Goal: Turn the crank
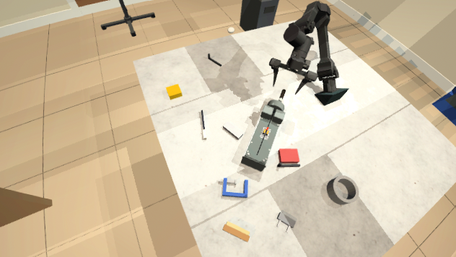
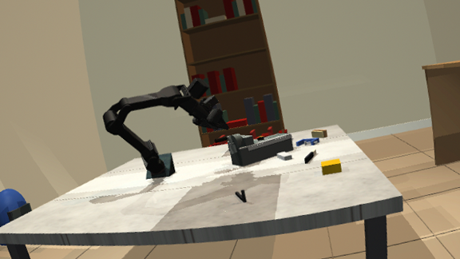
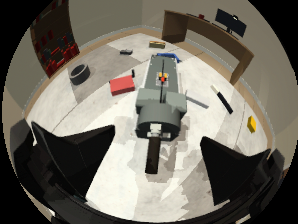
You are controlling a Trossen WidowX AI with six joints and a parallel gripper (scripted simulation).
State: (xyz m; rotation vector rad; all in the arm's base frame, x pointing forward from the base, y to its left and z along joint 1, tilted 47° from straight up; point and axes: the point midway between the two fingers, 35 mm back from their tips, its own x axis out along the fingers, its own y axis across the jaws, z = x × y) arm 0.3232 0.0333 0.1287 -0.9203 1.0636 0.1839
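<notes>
The grey-green machine (image 1: pixel 257 144) (image 2: pixel 261 152) (image 3: pixel 171 66) stands on the table. Its dark crank handle (image 1: pixel 282 94) (image 2: pixel 221 139) (image 3: pixel 152 156) sticks out from the round hub toward the arm. The slide's small red pointer (image 1: pixel 267 128) (image 3: pixel 163 79) appears slightly to the crank side of the orange-yellow brass marks (image 3: pixel 160 75); the exact offset is too small to tell. My gripper (image 1: pixel 285 89) (image 3: pixel 160 136) is open and empty. Its fingers are spread to either side of the handle in the wrist view, and it hangs above the handle, not touching it.
A red block (image 1: pixel 288 155) (image 3: pixel 122 85) lies beside the machine, a flat grey block (image 1: pixel 233 130) on its other side. A blue clamp (image 1: pixel 235 195) lies beyond its far end. Also there: a grey ring (image 1: pixel 330 192), yellow block (image 1: pixel 174 92), black-and-white marker (image 1: pixel 203 120) and hex key (image 1: pixel 215 61).
</notes>
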